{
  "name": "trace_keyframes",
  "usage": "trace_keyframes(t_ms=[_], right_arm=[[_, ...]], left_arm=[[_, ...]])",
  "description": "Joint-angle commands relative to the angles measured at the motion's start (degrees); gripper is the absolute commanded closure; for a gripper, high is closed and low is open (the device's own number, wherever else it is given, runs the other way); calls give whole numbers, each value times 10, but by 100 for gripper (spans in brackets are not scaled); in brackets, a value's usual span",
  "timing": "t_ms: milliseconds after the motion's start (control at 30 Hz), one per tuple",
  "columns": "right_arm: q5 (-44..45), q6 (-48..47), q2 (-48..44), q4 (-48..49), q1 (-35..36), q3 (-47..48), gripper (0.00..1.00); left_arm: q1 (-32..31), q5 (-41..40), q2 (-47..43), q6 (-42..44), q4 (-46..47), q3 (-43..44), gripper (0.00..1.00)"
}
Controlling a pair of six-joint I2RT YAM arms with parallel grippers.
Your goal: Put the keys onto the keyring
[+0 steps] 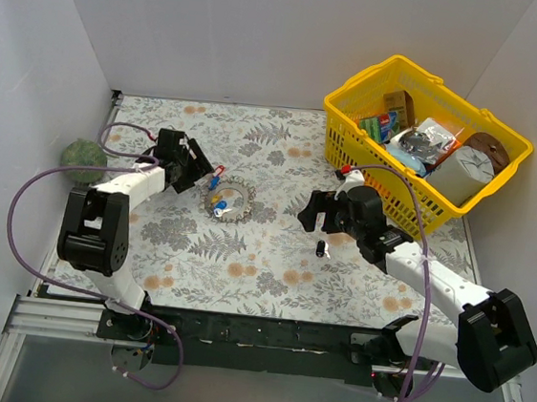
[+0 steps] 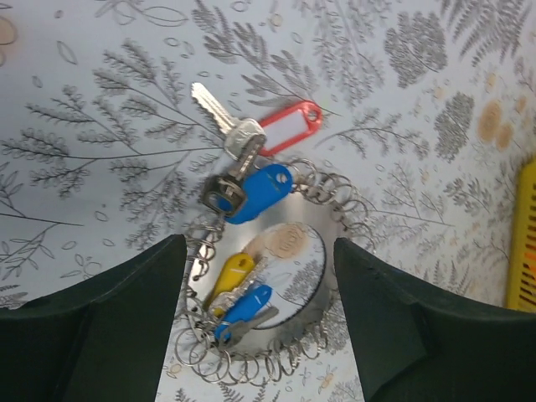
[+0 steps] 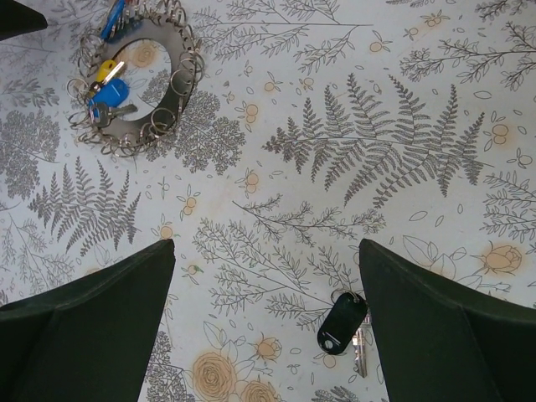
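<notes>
The keyring, a silvery band hung with several small wire rings, lies flat on the floral cloth; it also shows in the top view and the right wrist view. A yellow-tagged key and a blue-tagged key lie inside it. Another blue-tagged key rests on its far rim, touching a silver key with a red tag just outside. A black-tagged key lies apart on the cloth. My left gripper is open and empty above the ring. My right gripper is open and empty, the black key by its right finger.
A yellow basket full of odds and ends stands at the back right, close behind my right arm. A green ball sits against the left wall. White walls close in the cloth on three sides.
</notes>
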Motion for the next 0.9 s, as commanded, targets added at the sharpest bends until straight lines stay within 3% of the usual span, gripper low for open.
trace_keyframes(t_ms=[0,300,433,733,867], right_arm=[[-21,-10,10,31,2,13,2],[-32,-18,15,44,2,8,2],[-40,-19,17,52,2,6,2],[-47,-36,25,63,2,9,2],[-49,-40,35,65,2,11,2]], left_arm=[[5,-11,31,-17,-39,14,29],[-4,37,93,2,-10,39,30],[-38,46,103,15,-12,48,30],[-115,41,103,37,-14,51,30],[-118,-5,90,45,-39,73,30]])
